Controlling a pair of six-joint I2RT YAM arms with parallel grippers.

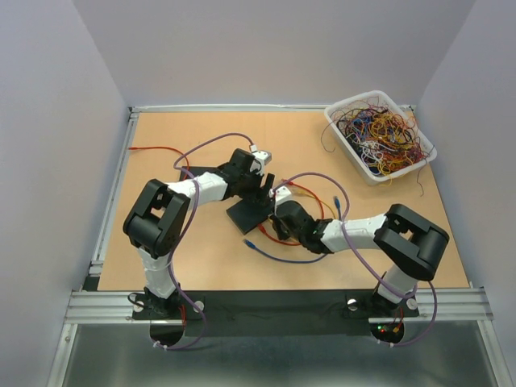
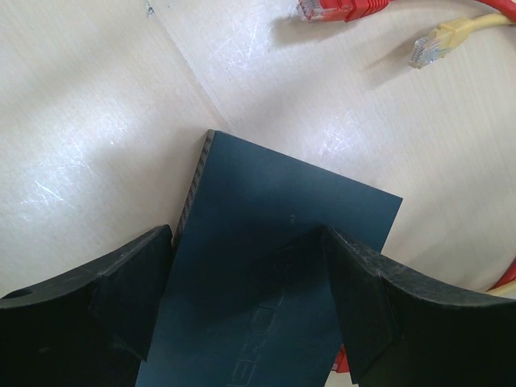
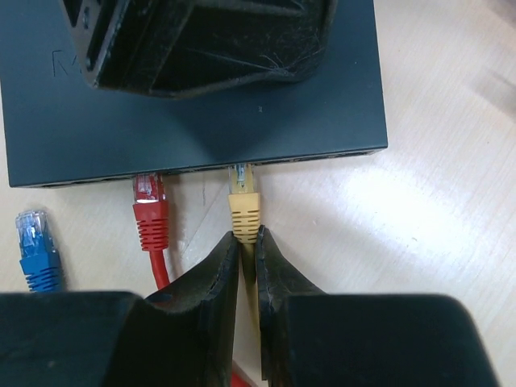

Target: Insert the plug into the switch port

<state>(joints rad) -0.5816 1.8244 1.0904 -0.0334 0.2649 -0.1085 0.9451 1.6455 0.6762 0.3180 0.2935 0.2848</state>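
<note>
Remote station, stock of the cell as I see it, every place given from the network switch.

1. Network switch: a dark, flat box lying on the wooden table, about midway between the two arms.
2. Left gripper: set down over the switch from above. The claw is spread wide and held over the box, one finger at the back edge, the other over the top, short of the port face.
3. Right gripper: at the switch's port face. The claw is pressed together, pinching the rear of the yellow plug's boot.
4. Yellow plug: straight out from the port face, with its clear tip in the mouth of a port. I cannot tell how deep it sits.
5. Red plug: in the port just left of the yellow one, with its cable trailing away from the switch.
6. Blue plug: loose on the table, off the port face's left corner and apart from the switch.
7. Loose red connector and loose yellow connector: on the table beyond the switch's opposite end, not touching it.
8. White bin: well apart from the switch at the far right corner, holding a tangle of coloured cables.
</note>
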